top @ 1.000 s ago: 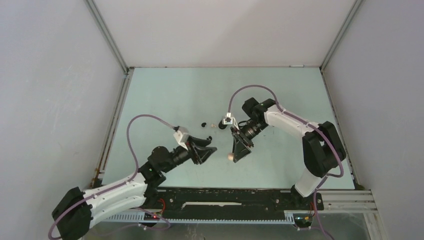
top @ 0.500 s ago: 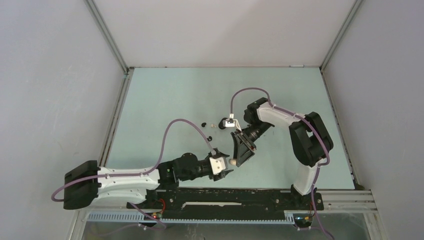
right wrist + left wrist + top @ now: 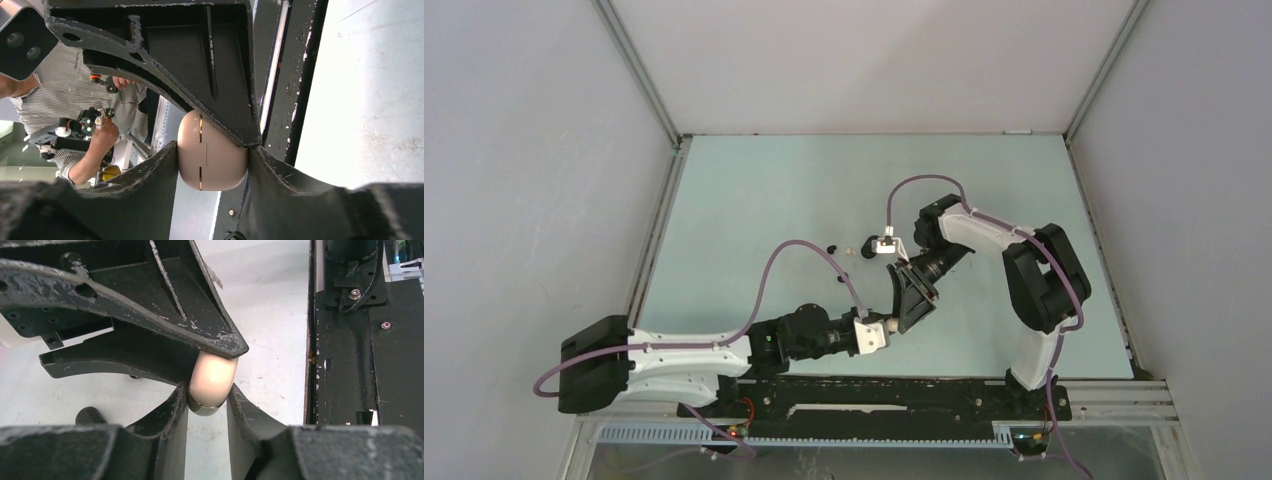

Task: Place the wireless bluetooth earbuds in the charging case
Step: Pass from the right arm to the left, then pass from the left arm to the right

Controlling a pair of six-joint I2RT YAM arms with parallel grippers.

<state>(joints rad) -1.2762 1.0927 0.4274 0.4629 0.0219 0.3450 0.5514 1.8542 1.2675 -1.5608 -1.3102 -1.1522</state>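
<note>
The beige pebble-shaped charging case (image 3: 888, 322) with its gold seam hangs low over the table's near side. My right gripper (image 3: 902, 312) is shut on the charging case (image 3: 212, 165) across its width. My left gripper (image 3: 207, 390) comes in from the left, and both fingers press the charging case's (image 3: 212, 377) rounded end at the gold rim. The right arm's fingers (image 3: 165, 305) cross just above. Several tiny earbuds lie farther back on the table: a black earbud (image 3: 832, 247), another black earbud (image 3: 844, 276) and a whitish earbud (image 3: 851, 250).
A black mounting rail (image 3: 874, 385) runs along the table's near edge, nearer than both grippers. Grey walls with metal posts (image 3: 656, 100) enclose the pale green table (image 3: 774, 190). A person in a striped shirt (image 3: 85, 100) shows beyond the table in the right wrist view.
My left arm swung down from mid-table to the near edge, reached the case from the left, and its jaws came together on it. The right gripper kept its hold, shifting only slightly.
</note>
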